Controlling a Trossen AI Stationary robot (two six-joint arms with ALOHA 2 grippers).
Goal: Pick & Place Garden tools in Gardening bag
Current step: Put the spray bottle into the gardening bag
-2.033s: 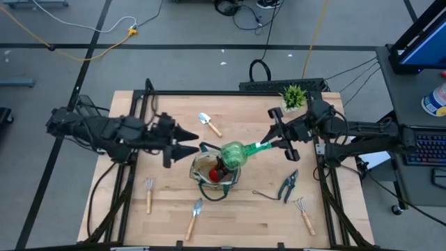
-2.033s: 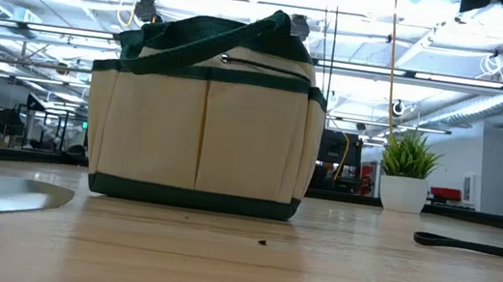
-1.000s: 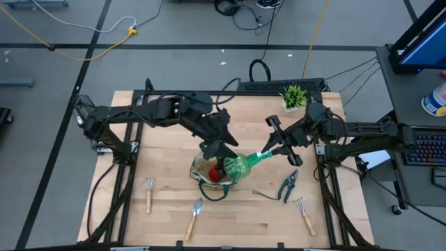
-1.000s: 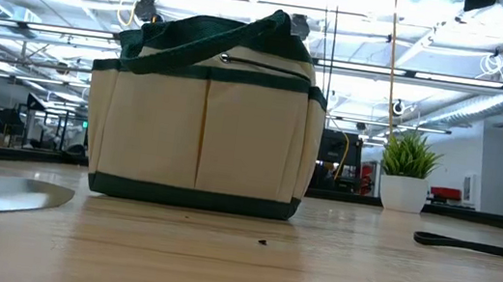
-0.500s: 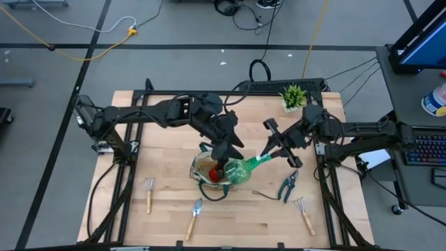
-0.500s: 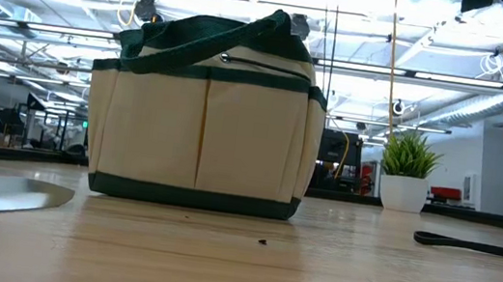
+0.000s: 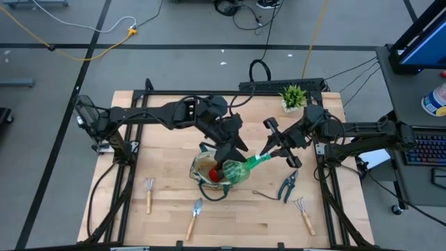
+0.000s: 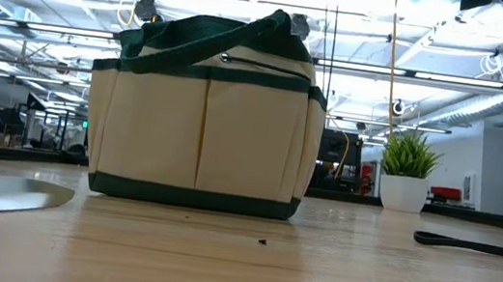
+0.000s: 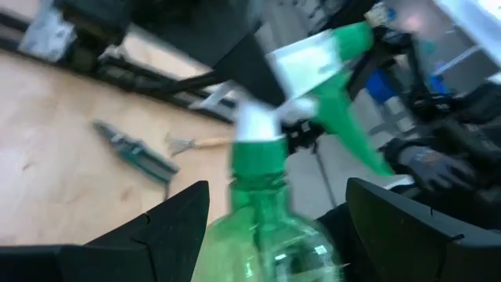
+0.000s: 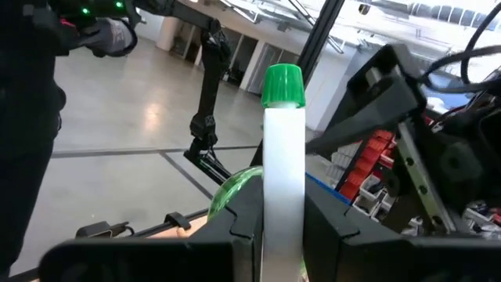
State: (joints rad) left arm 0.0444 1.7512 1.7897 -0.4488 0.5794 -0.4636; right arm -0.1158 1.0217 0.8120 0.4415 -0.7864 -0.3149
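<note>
The green spray bottle (image 7: 237, 169) with a white head slants over the open top of the beige, green-trimmed gardening bag (image 7: 206, 183), which stands on the table. A red item (image 7: 214, 175) lies inside the bag. My right gripper (image 7: 275, 147) is shut on the bottle's head. My left gripper (image 7: 235, 155) is open, with one finger on either side of the bottle's shoulder (image 9: 258, 223). A trowel (image 7: 196, 215), a fork (image 7: 148, 189), teal shears (image 7: 289, 185) and a rake (image 7: 304, 210) lie flat on the table. My right gripper pinches the bottle's white spray head (image 10: 283, 188) between its two fingers, coming from the table's right and held about level. The bottle hangs tilted from the fingers, clear of the table, with its green body (image 7: 235, 170) low over the bag's right rim. My left gripper: I cannot tell whether its fingers (image 9: 168, 227) touch the bottle.
A small potted plant (image 7: 293, 97) stands at the table's far right, also in the low view (image 8: 406, 176) behind the bag (image 8: 204, 120). There is open wood at the table's near left and far left.
My left gripper has moved toward the table's right and near edge, from above the bag's far side to the bottle's body, and now straddles it. My right gripper and the bottle have sunk slightly toward the bag.
</note>
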